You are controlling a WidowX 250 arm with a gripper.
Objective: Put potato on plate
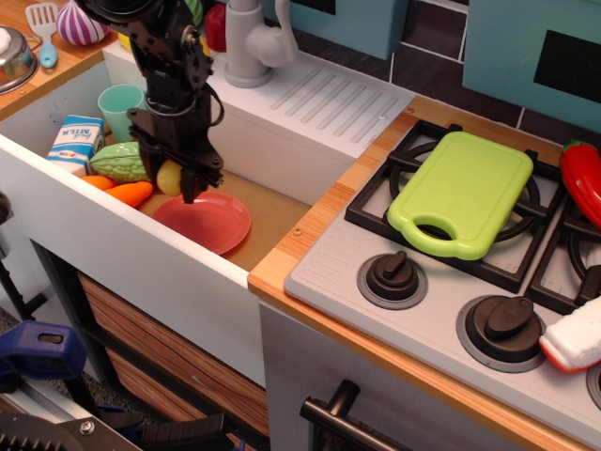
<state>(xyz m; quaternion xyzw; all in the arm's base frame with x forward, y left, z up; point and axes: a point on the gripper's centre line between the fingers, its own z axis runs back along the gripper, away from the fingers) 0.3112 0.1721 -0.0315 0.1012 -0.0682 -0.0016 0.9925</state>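
My gripper (177,178) is shut on the small yellow-green potato (169,177) and holds it low inside the sink, just above the far left edge of the coral-pink plate (208,223). The plate lies flat on the sink floor. The black arm comes down from the top left and hides part of what stands behind it.
In the sink (272,216) to the left are a green bumpy gourd (117,162), an orange carrot (127,194), a milk carton (75,141) and a teal cup (122,105). A grey tap (246,42) stands behind. A lime cutting board (462,193) lies on the stove at right.
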